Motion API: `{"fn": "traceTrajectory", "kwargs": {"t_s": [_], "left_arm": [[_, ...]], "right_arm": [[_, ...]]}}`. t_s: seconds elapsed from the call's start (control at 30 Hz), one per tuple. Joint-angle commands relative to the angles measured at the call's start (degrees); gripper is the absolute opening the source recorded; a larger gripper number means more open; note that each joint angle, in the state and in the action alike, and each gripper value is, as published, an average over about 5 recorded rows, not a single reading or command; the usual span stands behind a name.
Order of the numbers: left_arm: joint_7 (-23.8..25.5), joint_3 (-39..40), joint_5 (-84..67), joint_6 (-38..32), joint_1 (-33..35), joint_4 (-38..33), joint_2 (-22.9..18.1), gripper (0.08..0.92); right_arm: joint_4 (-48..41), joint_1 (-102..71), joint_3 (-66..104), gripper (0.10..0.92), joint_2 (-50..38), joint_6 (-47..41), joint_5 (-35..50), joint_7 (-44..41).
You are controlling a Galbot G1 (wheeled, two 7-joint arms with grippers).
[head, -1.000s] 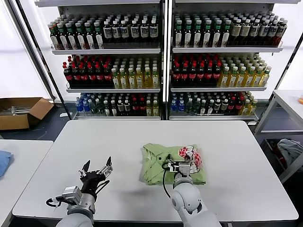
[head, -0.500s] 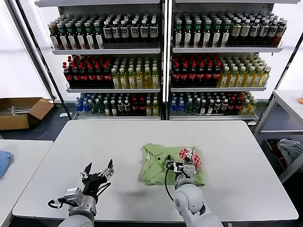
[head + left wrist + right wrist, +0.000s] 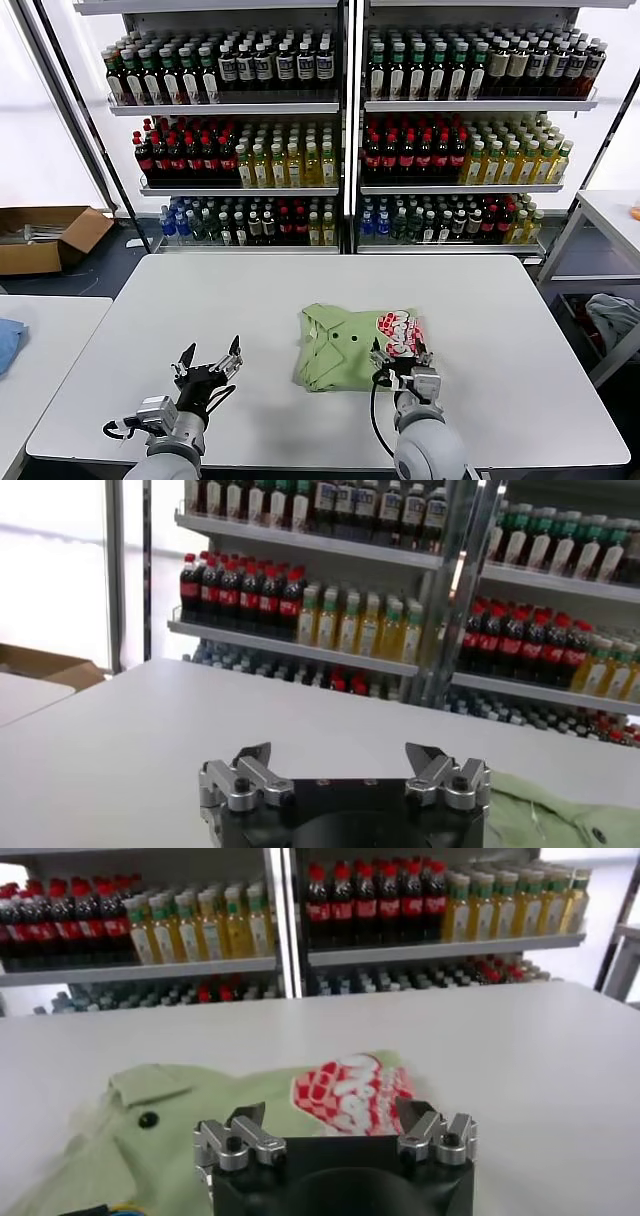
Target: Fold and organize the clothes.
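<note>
Folded light green soft shirt (image 3: 355,347) lies on the white table (image 3: 500,330); right gripper (image 3: 402,358) spread at its near edge, left gripper (image 3: 208,368) spread well left.

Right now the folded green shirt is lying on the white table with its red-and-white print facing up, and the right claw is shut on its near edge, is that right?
Not quite. The right claw is open and holds nothing; the right wrist view shows its fingers spread above the shirt. The rest stands: the folded green shirt lies on the white table with its red-and-white print up.
</note>
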Motion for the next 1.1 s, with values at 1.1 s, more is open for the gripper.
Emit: {"fn": "traceTrajectory", "kwargs": {"t_s": [1.1], "left_arm": [[1.7, -2.0, 2.6, -7.3, 0.0, 0.3, -1.3, 0.823]], "right_arm": [[11.8, -16.0, 18.8, 0.823, -8.7, 9.9, -20.7, -10.5]]}}
